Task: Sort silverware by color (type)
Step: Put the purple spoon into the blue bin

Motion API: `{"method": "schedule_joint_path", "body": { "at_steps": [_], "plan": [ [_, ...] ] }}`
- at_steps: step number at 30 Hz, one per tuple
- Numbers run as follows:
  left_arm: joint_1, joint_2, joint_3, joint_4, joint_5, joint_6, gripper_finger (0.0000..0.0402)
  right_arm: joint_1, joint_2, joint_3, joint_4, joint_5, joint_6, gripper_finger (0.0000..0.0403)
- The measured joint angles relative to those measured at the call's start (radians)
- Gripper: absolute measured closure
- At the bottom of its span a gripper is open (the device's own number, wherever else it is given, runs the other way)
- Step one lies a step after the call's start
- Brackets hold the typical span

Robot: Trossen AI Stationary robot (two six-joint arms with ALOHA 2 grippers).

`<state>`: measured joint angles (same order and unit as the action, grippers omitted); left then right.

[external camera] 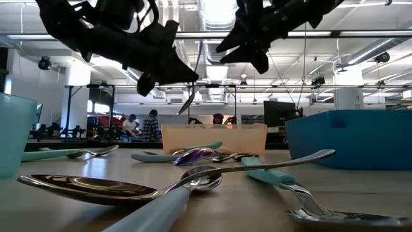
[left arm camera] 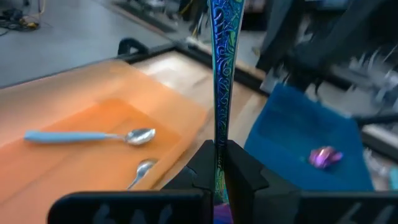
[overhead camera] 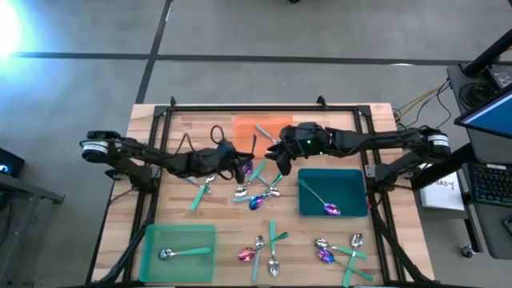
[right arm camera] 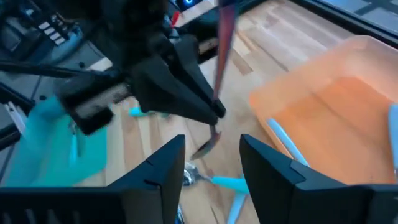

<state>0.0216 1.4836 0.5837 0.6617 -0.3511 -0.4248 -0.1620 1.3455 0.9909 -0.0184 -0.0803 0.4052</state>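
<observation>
Pinching an iridescent spoon [left arm camera: 221, 68] upright between clamped fingers, the left gripper [overhead camera: 240, 166] hovers mid-table beside the orange tray [overhead camera: 244, 126]; the right gripper [right arm camera: 211, 168] waits opposite, fingers apart, beside the teal tray [overhead camera: 352, 210]

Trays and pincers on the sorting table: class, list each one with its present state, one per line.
Orange tray: holds a light-blue-handled spoon and a second utensil.
Teal tray: holds one iridescent spoon.
Green tray: holds one teal-handled spoon.
Left pincer: shut on the iridescent utensil, raised above the table.
Right pincer: open, empty, near the orange tray.
</observation>
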Motion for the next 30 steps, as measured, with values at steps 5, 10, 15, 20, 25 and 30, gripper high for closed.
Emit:
{"method": "schedule_joint_path", "body": {
  "at_steps": [5, 10, 15, 20, 25, 30],
  "plan": [
    [0.001, 0.002, 0.003, 0.041, 0.000, -0.004, 0.0401, -0.002, 0.044, 0.000, 0.060, 0.000, 0.021, 0.0221],
    [0.002, 0.002, 0.024, 0.037, -0.005, -0.004, 0.0401, -0.002, 0.060, 0.000, 0.158, 0.001, 0.003, 0.0200],
    [0.002, 0.003, 0.034, 0.032, -0.004, -0.005, 0.0401, -0.002, 0.063, 0.000, 0.231, 0.004, -0.006, 0.0208],
    [0.002, 0.023, 0.067, 0.032, 0.036, 0.015, 0.0401, -0.002, 0.071, 0.000, 0.246, 0.013, -0.008, 0.0224],
    [0.002, 0.086, 0.117, 0.033, 0.064, 0.022, 0.0401, -0.002, 0.070, 0.000, 0.256, 0.013, -0.008, 0.0241],
    [0.002, 0.106, 0.126, 0.047, 0.064, 0.020, 0.0401, -0.003, 0.069, 0.000, 0.250, 0.017, -0.012, 0.0276]
  ]
}}
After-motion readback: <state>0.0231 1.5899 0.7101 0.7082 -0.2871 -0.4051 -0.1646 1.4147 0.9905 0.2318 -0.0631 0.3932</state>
